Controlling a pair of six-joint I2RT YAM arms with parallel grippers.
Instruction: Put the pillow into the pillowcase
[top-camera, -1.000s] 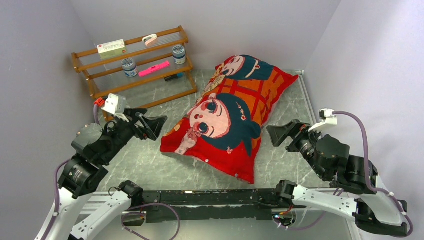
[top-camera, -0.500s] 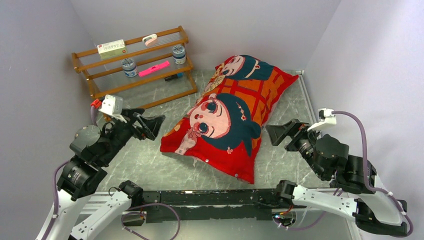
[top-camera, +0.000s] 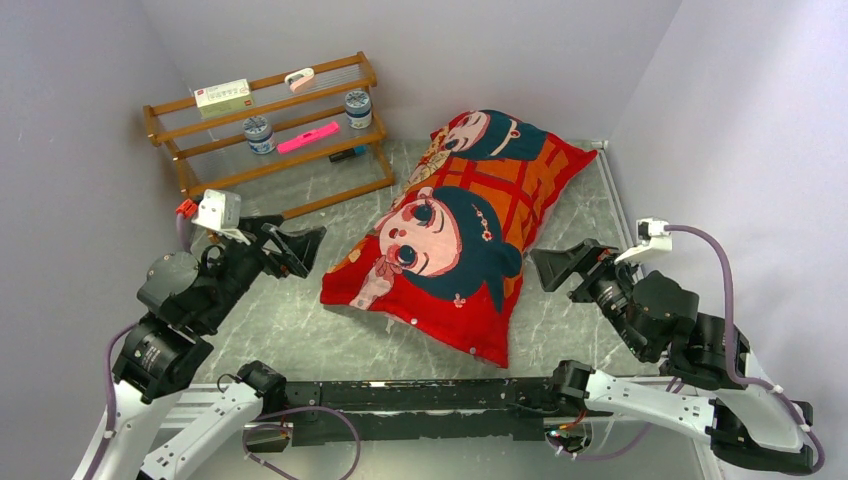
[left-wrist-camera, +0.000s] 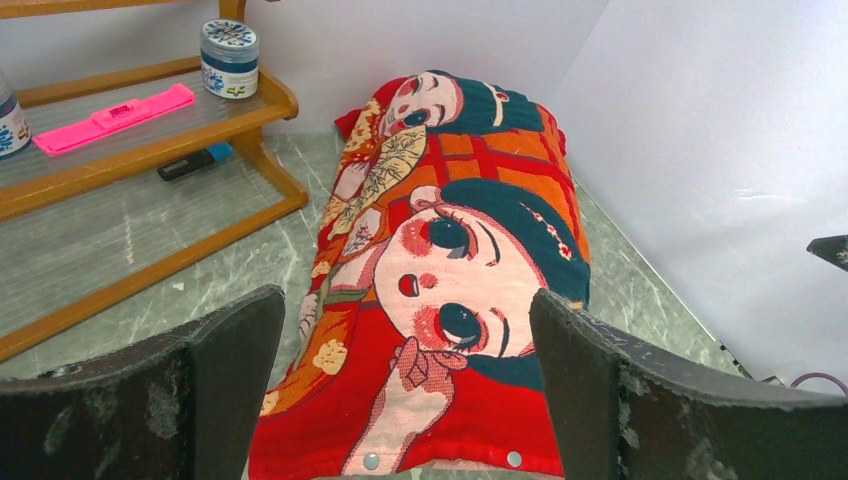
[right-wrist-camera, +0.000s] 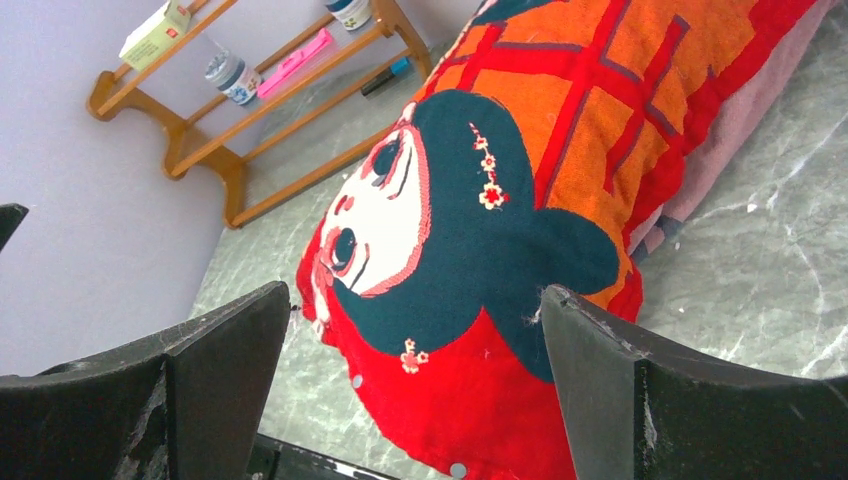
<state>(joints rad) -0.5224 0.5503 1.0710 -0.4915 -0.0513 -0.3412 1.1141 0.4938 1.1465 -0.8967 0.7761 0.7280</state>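
The red pillowcase (top-camera: 470, 230) with teal-haired cartoon girl faces lies plump and filled across the middle of the marble table, its snap-button edge toward the arms. It also shows in the left wrist view (left-wrist-camera: 450, 280) and the right wrist view (right-wrist-camera: 500, 230). The white pillow is hidden from view. My left gripper (top-camera: 300, 248) is open and empty, left of the case's near corner. My right gripper (top-camera: 556, 268) is open and empty, just right of the case's near end. Neither touches the fabric.
A wooden rack (top-camera: 270, 130) stands at the back left, holding two jars, a pink tool, a box and a small clip. Grey walls close in at left, back and right. A black rail (top-camera: 400, 395) runs along the near edge.
The left arm has drawn back slightly to the left and up, away from the pillowcase. The right gripper has barely shifted. The pillowcase has not moved.
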